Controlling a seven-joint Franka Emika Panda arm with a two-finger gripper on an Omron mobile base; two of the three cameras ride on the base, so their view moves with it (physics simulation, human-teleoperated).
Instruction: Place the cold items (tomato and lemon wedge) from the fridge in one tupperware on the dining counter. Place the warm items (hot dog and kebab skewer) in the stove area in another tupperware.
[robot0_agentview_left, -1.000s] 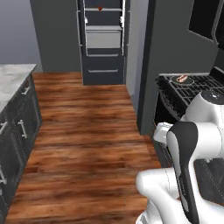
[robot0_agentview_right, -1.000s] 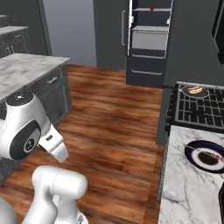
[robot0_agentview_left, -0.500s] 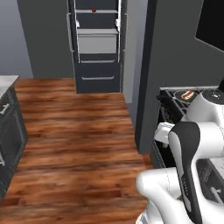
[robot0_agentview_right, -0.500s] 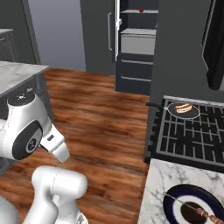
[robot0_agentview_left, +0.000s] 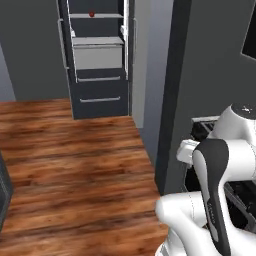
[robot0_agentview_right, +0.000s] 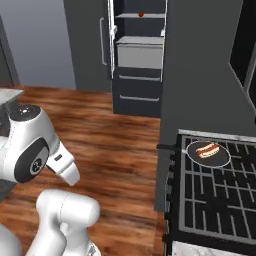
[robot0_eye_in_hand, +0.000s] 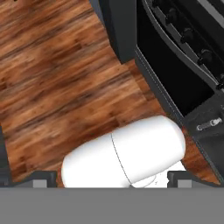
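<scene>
Facing the open fridge (robot0_agentview_left: 97, 55) — tomato (robot0_agentview_left: 91, 14) on its top shelf next — gripper state can't be told.

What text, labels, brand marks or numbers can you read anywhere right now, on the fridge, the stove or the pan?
None can be read.
fridge: open, plain charcoal panels and grey shelves, no brand mark or label.
stove: black grates, no print; its knobs in the hand view carry no markings that can be made out.
pan with the hot dog: no lettering.
tomato on the fridge's top shelf: no sticker.
</scene>
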